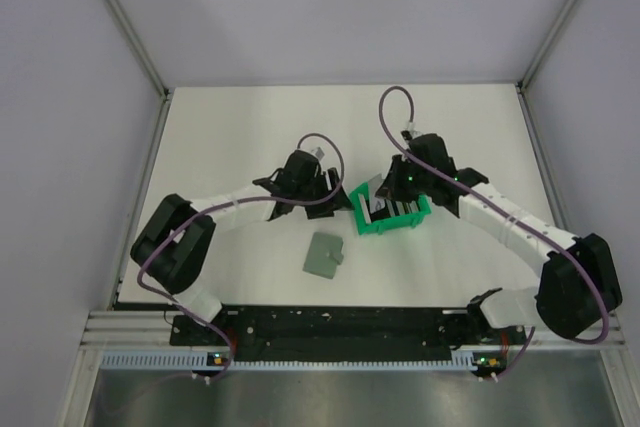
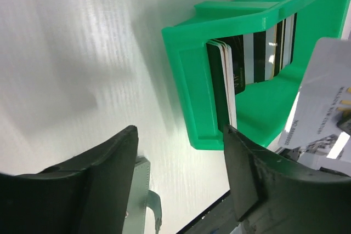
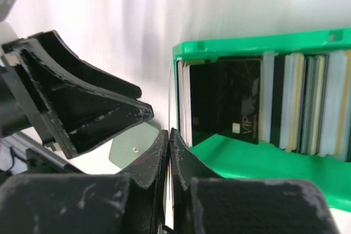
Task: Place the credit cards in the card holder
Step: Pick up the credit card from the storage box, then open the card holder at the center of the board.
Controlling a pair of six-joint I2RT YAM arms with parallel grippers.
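One card holder (image 1: 324,255), one green bin (image 1: 396,223) of upright credit cards (image 3: 225,97). Left jaws released; right jaws pinch one white card (image 2: 323,97).

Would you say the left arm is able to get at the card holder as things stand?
Probably yes: the card holder lies flat in the open close by the left end effector, which is open; the bin and right arm stand off to the side.

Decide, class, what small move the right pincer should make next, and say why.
Probably lift its card clear of the green bin and carry it toward the card holder. The right pincer is shut on a whitish card, the left pincer stands open and empty, and the card holder lies apart, nearer the arm bases.
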